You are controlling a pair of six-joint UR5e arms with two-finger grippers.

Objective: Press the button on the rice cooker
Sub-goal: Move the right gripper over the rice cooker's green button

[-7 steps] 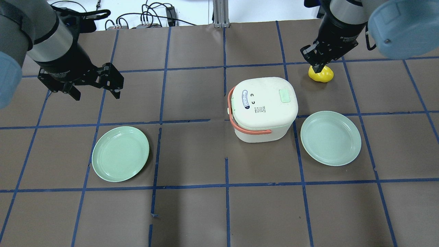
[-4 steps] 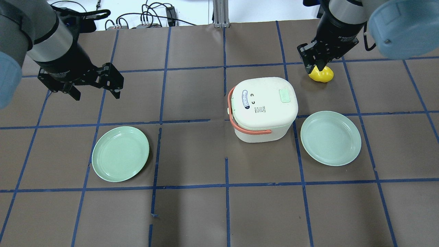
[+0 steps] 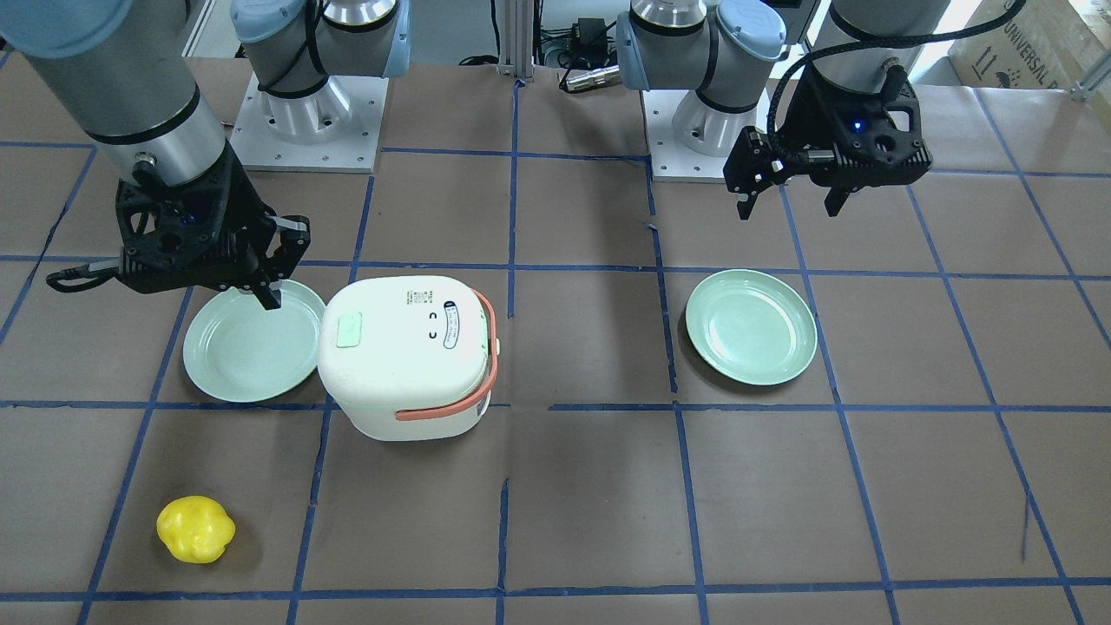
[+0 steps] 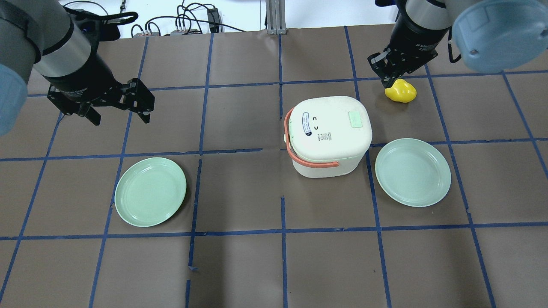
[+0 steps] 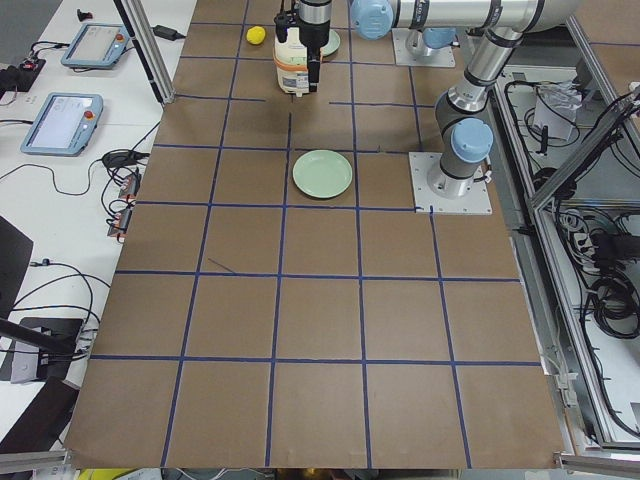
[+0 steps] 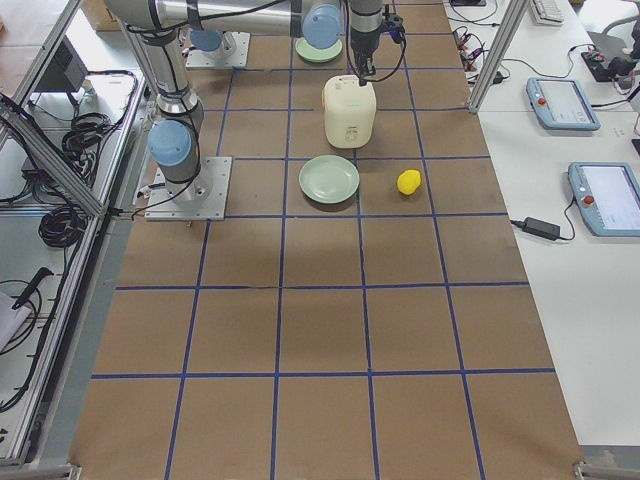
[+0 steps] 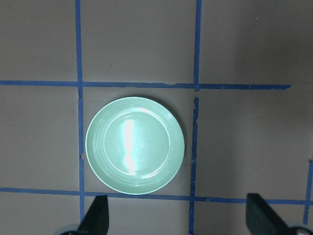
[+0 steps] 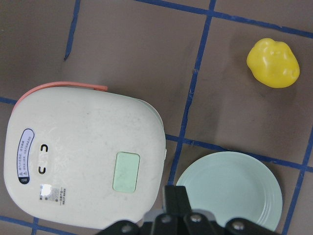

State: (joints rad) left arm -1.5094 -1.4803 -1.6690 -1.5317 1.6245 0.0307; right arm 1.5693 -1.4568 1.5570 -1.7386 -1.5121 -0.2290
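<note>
Green plate (image 5: 322, 173) nearby, rice cooker (image 5: 288, 72) beyond

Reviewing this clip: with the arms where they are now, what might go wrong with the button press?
1. The right gripper, shut, looks offset from the green button toward the plate. A straight descent might miss the button and catch the lid edge or the plate.
2. Nothing braces the rice cooker. The left gripper is open and far off, so an off-centre push may slide or tip it.

Rice cooker (image 4: 329, 136) between left plate (image 4: 150, 192) and right plate (image 4: 412, 172), fruit (image 4: 400, 91) beyond
</note>
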